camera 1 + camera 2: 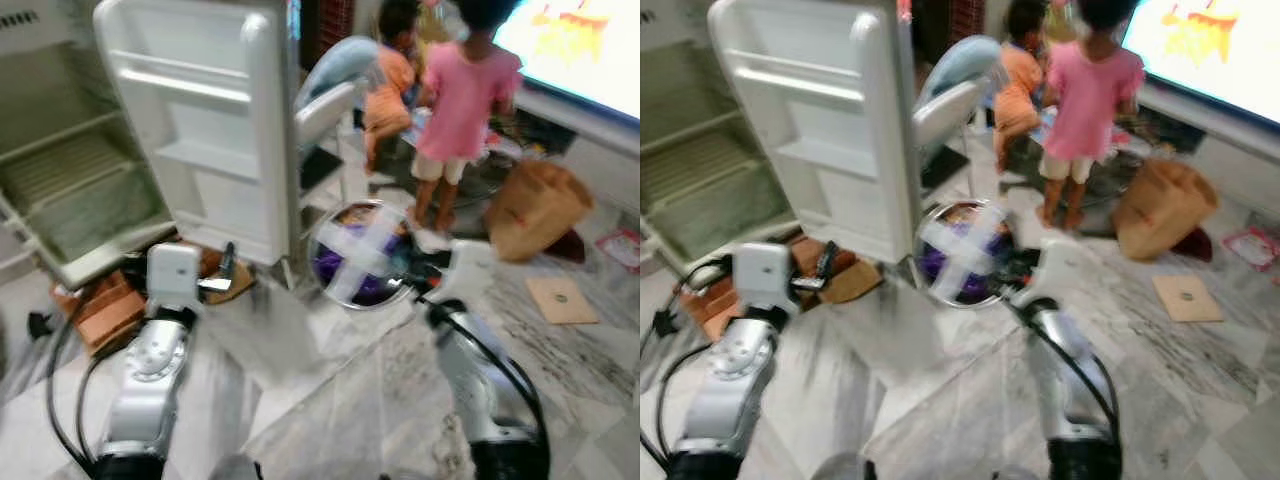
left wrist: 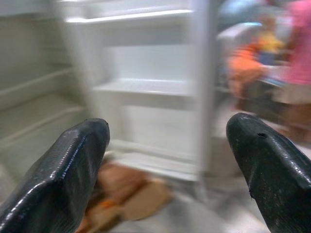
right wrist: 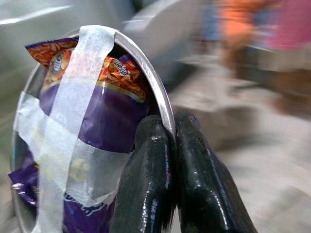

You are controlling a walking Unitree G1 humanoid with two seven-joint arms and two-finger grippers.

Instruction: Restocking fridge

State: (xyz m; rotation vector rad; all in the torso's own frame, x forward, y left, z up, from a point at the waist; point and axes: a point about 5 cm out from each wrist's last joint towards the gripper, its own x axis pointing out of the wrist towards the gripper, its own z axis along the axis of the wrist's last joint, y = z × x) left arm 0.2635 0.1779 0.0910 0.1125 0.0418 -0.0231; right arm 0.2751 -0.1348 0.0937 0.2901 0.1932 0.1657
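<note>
The right gripper pinches the taped round steel bowl at five o'clock on its thin, slippery rim; left gripper fingers spread, empty.

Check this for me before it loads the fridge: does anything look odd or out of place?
Yes. The steel bowl pinched at its rim by the right gripper holds purple snack packets strapped in with crossed white tape, and the open fridge stands over reddish-brown bricks and flat cardboard.
</note>
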